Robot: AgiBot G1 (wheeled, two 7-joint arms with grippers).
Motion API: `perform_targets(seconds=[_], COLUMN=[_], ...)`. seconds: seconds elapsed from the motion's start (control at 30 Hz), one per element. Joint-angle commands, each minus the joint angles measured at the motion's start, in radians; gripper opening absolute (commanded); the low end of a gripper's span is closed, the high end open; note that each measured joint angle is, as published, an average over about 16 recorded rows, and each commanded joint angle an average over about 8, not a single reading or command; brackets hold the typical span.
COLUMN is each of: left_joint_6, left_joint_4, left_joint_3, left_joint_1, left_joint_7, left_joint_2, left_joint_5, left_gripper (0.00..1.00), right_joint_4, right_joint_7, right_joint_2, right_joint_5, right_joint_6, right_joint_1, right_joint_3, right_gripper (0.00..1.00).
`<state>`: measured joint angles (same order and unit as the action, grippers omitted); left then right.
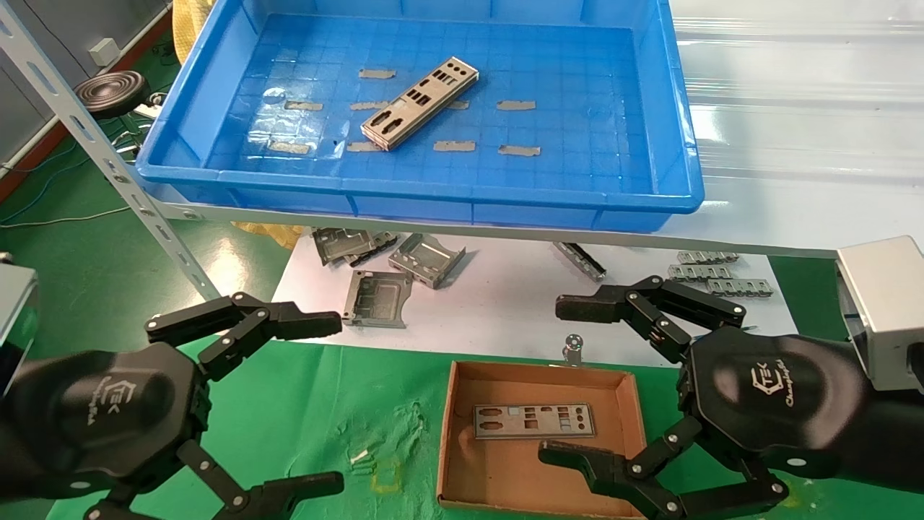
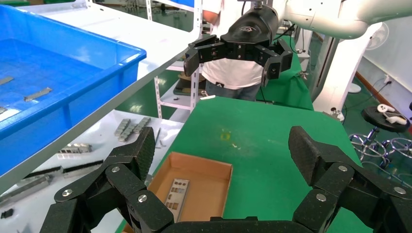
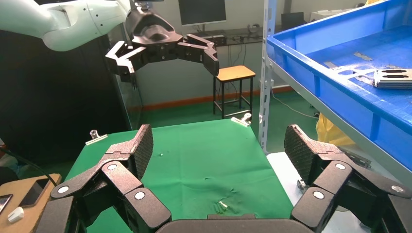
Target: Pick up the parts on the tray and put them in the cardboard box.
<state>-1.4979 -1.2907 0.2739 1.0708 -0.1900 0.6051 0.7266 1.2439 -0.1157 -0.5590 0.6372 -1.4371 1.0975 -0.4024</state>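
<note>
One thin silver-grey punched metal plate (image 1: 534, 421) already lies flat in the small brown cardboard box (image 1: 462, 393) at the lower centre of the head view, so the task looks part done. What looks like a small stack of such long punched plates (image 1: 420, 102) waits on the grid floor of the large bright-blue plastic tray (image 1: 433, 198) in the upper half, among small grey tape strips (image 1: 516, 105). The left pincer (image 1: 317, 404) at lower left and the right pincer (image 1: 559, 379), beside the box over the green table (image 1: 325, 404), both gape wide and hold nothing.
</note>
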Motion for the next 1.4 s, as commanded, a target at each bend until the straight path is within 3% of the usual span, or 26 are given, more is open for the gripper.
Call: perform_targets(seconds=[0.03,1.4], left_joint_6=[0.0,0.003], left_joint_4=[0.001,0.007], left_joint_3=[0.001,0.006], left_joint_1=[0.001,0.004], left_joint_7=[0.0,0.003], left_joint_2=[0.001,0.006], left_joint_5=[0.001,0.004], left_gripper=[1.0,1.0], right_joint_4=[0.0,0.0], right_joint_7=[0.0,0.0], right_joint_2=[0.0,0.0], right_joint_5=[0.0,0.0], right_joint_6=[0.0,0.0], right_joint_1=[0.0,0.0], right_joint_3=[0.0,0.0], right_gripper=[1.0,1.0])
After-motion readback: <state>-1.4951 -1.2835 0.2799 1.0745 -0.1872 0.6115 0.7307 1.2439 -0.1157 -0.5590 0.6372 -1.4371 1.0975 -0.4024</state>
